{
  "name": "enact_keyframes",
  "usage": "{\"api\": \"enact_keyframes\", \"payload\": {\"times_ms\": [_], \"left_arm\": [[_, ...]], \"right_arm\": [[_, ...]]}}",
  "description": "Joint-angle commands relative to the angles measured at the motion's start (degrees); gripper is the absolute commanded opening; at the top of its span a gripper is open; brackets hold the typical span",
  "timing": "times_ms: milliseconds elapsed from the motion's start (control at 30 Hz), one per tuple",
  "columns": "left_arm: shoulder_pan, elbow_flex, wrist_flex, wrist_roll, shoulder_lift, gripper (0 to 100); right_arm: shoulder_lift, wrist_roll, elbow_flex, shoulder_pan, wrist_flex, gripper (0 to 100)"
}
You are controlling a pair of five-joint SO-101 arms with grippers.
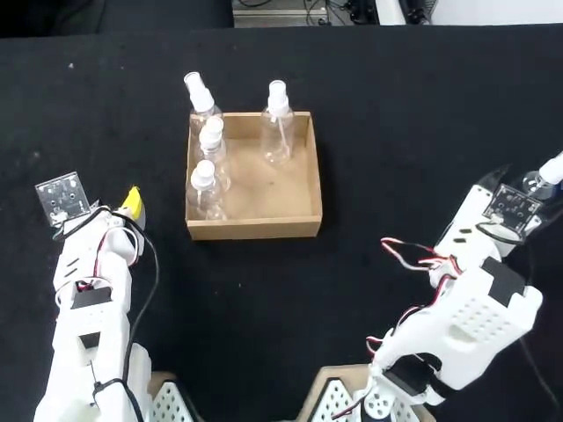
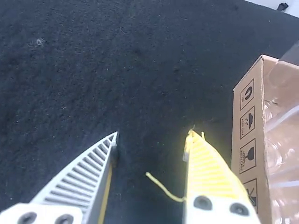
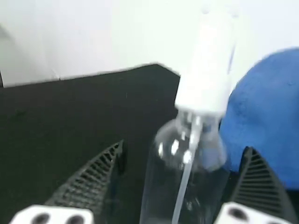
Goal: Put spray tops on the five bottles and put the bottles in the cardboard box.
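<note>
Box (image 1: 255, 229) with spray-topped bottles (image 1: 211, 146), another bottle (image 3: 187, 191) between fingers (image 3: 93, 175) of right hand (image 3: 183, 148)

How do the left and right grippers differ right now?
The left gripper has nothing between its fingers; the right gripper has a spray-topped bottle between its fingers. The left gripper is close beside the cardboard box; the right gripper is well away from it. The left has one yellow finger; the right's fingers are black. Both are open.
</note>
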Motion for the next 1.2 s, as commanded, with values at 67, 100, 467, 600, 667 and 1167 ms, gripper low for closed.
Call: {"api": "enact_keyframes", "payload": {"times_ms": [67, 100, 467, 600, 667, 1167], "left_arm": [[0.75, -0.66, -1.32, -0.26, 0.09, 21], [0.75, -0.66, -1.32, -0.26, 0.09, 21], [0.75, -0.66, -1.32, -0.26, 0.09, 21], [0.75, -0.66, -1.32, -0.26, 0.09, 21], [0.75, -0.66, -1.32, -0.26, 0.09, 21], [0.75, -0.66, -1.32, -0.26, 0.09, 21]], "right_arm": [[-3.82, -0.09, -4.53, -0.62, 0.18, 33.9], [-3.82, -0.09, -4.53, -0.62, 0.18, 33.9], [-3.82, -0.18, -3.30, -0.70, 0.18, 30.4], [-3.82, 0.00, -3.03, -0.62, 0.18, 23.4], [-3.82, 0.00, -2.95, -0.62, 0.18, 24.3], [-3.74, -0.09, -2.33, -0.53, 0.18, 26.9]]}}
